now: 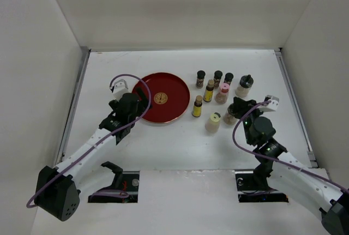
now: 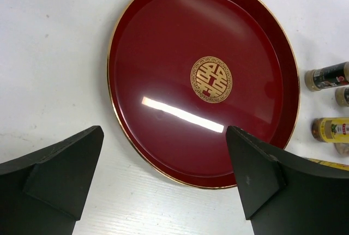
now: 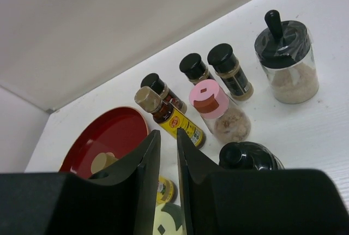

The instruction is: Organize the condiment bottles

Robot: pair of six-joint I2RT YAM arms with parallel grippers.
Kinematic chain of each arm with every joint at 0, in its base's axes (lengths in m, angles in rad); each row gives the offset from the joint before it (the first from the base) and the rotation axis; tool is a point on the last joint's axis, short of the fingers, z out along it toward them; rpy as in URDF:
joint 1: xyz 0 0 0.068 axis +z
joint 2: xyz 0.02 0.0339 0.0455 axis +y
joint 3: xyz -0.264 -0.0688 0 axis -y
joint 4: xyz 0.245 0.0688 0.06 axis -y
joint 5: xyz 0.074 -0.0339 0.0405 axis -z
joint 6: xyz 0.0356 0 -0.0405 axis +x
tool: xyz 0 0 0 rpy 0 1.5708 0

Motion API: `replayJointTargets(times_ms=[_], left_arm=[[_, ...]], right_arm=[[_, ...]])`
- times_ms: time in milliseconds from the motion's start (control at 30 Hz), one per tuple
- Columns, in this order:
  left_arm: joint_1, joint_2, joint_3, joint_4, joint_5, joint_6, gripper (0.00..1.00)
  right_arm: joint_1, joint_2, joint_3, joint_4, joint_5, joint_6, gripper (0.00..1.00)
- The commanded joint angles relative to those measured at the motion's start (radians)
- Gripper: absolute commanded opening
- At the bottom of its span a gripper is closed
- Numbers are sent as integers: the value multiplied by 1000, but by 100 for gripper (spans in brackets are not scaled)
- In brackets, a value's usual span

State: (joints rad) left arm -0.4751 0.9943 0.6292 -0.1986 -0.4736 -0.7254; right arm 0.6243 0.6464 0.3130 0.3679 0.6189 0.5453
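While left gripper [image 2: 164, 131] is hovering with fingers spread wide and empty, red tray [image 2: 163, 38] lying just beyond fingertips, right gripper [image 3: 168, 134] is hanging with fingers almost together, gripping nothing. Condiment bottles [image 3: 209, 98] standing upright, clustered beyond right fingertips; dark-capped jar [image 3: 248, 156] just beside outer finger. Judgement: right fingers needing opening first, then straddling one bottle, clearing neighbours.
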Motion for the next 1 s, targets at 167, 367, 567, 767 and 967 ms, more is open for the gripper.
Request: replayJointTargets(times_ms=[167, 367, 567, 767, 967], left_arm=[[-12, 44, 26, 94, 4, -17, 100], [-16, 43, -2, 157, 43, -22, 100], [2, -71, -112, 280, 32, -39, 100], [52, -141, -210, 327, 13, -109, 100], [131, -154, -276, 350, 17, -178, 100]], right_arm=[[28, 38, 70, 51, -42, -41, 26], [39, 102, 107, 40, -117, -42, 15], [105, 151, 198, -64, -179, -51, 6], [172, 179, 274, -174, -176, -76, 8], [199, 185, 316, -280, -166, -88, 14]])
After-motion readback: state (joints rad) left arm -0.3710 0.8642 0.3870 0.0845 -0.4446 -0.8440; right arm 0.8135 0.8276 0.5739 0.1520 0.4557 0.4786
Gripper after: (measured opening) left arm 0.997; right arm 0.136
